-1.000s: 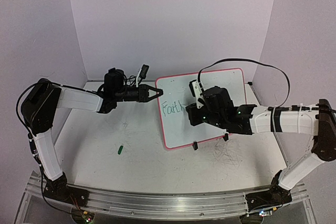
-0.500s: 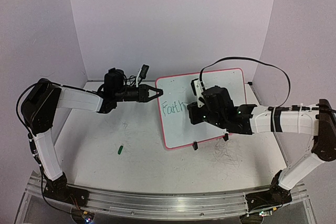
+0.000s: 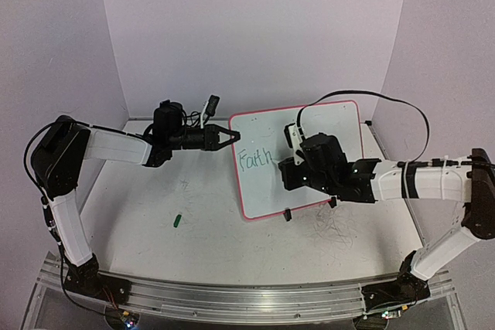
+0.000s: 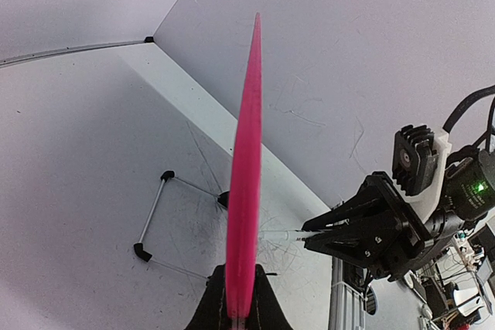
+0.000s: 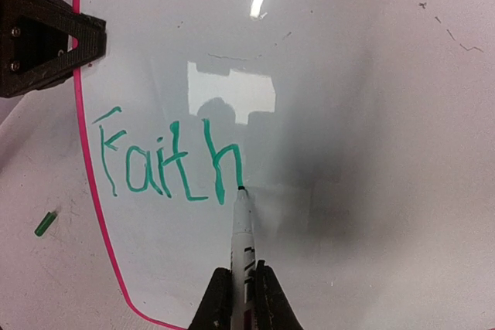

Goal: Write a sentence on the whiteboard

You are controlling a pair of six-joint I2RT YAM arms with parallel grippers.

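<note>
You've got one whiteboard: pink frame, rounded corners, two black feet, propped mid-desk. The sentence is one green word, "Faith". Left end effector is clenched on its left edge. Right end effector is grasping the one marker, tip at the "h". One green cap lies loose.

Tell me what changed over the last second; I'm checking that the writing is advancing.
The right fingers, shut on the marker, slid rightward across the whiteboard, uncovering the word Faith. The left fingers kept clamping the board's left edge; board and green cap stayed put.
</note>
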